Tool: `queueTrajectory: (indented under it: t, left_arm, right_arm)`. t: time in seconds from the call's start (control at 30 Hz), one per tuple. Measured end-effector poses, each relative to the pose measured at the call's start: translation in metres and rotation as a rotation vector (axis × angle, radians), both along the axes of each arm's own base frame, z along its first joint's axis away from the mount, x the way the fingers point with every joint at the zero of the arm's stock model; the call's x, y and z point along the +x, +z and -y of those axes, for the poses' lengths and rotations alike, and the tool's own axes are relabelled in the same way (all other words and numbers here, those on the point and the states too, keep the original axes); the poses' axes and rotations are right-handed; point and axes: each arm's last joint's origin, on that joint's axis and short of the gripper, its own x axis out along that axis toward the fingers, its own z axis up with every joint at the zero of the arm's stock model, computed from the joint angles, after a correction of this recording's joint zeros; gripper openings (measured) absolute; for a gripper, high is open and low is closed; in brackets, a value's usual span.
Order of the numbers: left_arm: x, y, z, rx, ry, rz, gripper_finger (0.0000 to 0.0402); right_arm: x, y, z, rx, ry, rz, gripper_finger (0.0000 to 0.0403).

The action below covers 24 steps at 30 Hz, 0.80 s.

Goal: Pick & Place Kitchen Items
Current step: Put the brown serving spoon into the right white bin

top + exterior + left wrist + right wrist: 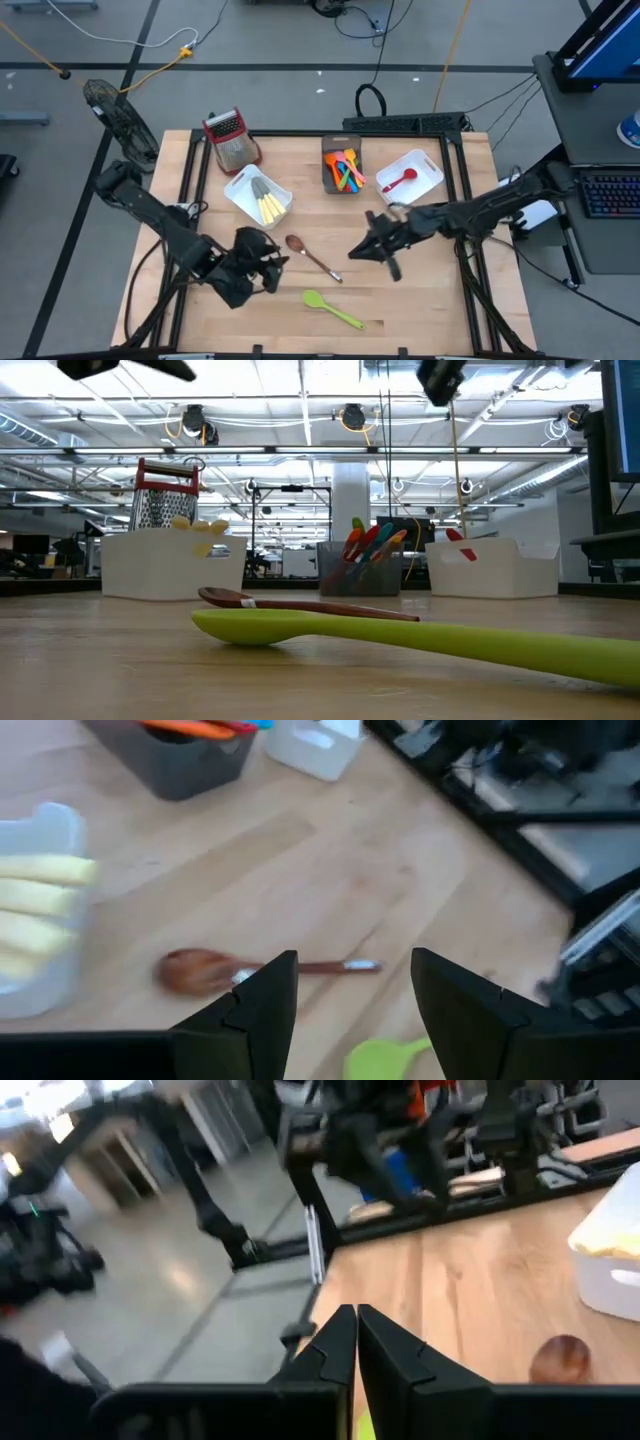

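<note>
A brown spoon (312,256) and a green spoon (332,309) lie flat on the wooden table; the low view shows the green spoon (400,640) in front of the brown spoon (300,602). My left gripper (278,263) hovers open above the table, left of the brown spoon, which lies beyond its fingertips in the wrist view (200,968). My right gripper (354,252) hangs shut in the air to the right of the brown spoon, pointing toward the table's left; its wrist view (356,1342) shows nothing between its fingers.
At the back stand a red-topped metal grater (230,136), a white bin of yellow-handled knives (258,195), a dark grey bin of colourful utensils (343,166) and a white bin with a red spoon (410,177). Bare wood lies along the near edge.
</note>
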Motion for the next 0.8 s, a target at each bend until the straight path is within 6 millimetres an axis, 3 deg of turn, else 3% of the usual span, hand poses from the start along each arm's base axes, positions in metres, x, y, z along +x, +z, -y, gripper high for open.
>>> queueTrajectory:
  t: [0.47,0.63,0.8]
  left_arm:
    - [-0.061,0.036,-0.029,0.127,-0.143,-0.134,0.0200]
    - [-0.075,0.036,-0.032,0.152,-0.164,-0.134,0.0200]
    - [-0.089,0.023,-0.036,0.141,-0.166,-0.134,0.0200]
  right_arm:
    - [0.082,0.020,-0.025,-0.162,0.024,-0.063,0.0015]
    - [0.097,0.010,-0.030,-0.194,0.000,-0.137,0.0051]
    - [0.107,0.001,-0.038,-0.238,-0.049,-0.207,0.0100]
